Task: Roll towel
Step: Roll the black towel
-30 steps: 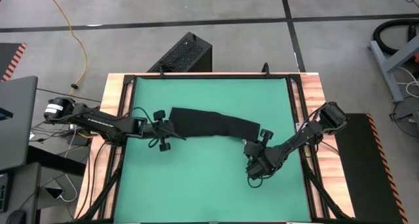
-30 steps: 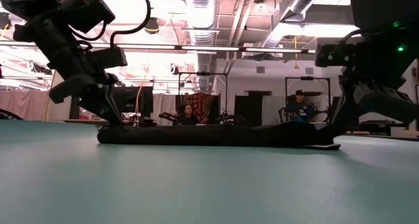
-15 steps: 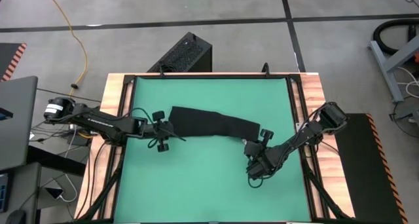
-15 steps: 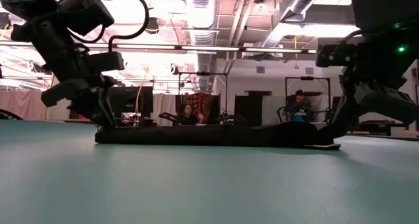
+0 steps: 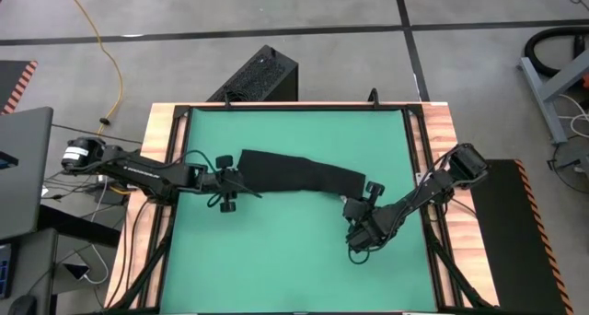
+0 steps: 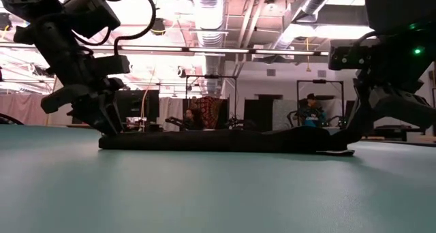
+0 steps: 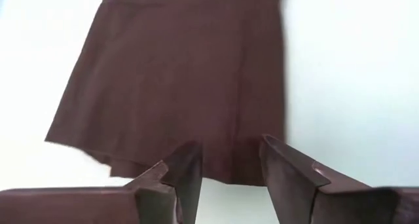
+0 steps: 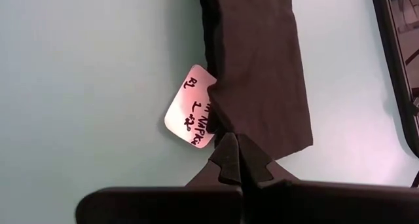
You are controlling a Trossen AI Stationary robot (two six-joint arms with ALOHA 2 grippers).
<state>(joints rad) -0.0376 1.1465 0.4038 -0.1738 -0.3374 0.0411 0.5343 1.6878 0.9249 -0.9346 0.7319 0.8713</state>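
The black towel (image 5: 299,172) lies on the green mat (image 5: 294,260) as a long, flat, folded strip, running from the left middle toward the right (image 6: 225,140). A white tag (image 8: 193,107) sticks out at its right end. My left gripper (image 5: 241,180) is open at the strip's left end, and its two fingers stand over that end's edge (image 7: 229,175). My right gripper (image 5: 350,204) is shut at the right end, beside the tag. My left gripper's open fingers (image 7: 190,162) lie over the towel's left end edge; I cannot tell whether they touch it. My right gripper's shut fingertips (image 8: 230,149) come down slanting from the near right onto the towel's right end corner (image 8: 262,135), next to the tag. Whether cloth sits between them is hidden. That end lies flat on the mat.
A black ribbed box (image 5: 258,75) stands on the floor beyond the table's far edge. A laptop (image 5: 23,168) sits off the left side. Bare mat lies on the near and far sides of the towel. People (image 6: 312,107) sit in the room behind.
My left gripper has opened, let go of the towel's left end and drawn back a little toward the table's left edge. The towel stays flat where it was.
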